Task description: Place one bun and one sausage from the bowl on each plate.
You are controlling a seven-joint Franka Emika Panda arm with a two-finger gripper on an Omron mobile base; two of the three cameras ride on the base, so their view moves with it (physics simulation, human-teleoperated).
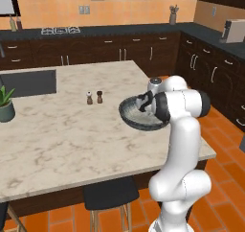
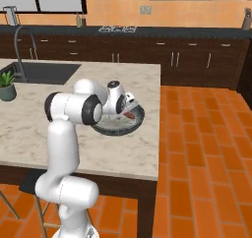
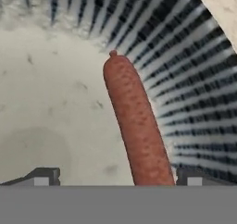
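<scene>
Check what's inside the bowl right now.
One sausage lies in the bowl, along where the pale floor meets the ribbed wall. The end effector sits low over it, open. The arm covers much of the bowl from the base views, so buns can't be confirmed.

- The marble island counter (image 1: pixel 72 135) fills the left and middle of the left base view, pale beige with grey veins, on a dark base.
- A dark sink (image 1: pixel 28 82) is set into its upper left part.
- A potted green plant (image 1: pixel 5 104) stands at the left edge.
- Two small shakers (image 1: pixel 94 98), one pale-topped and one dark, stand side by side near the middle.
- The wide dark grey bowl (image 1: pixel 136 118) rests near the right edge.
</scene>
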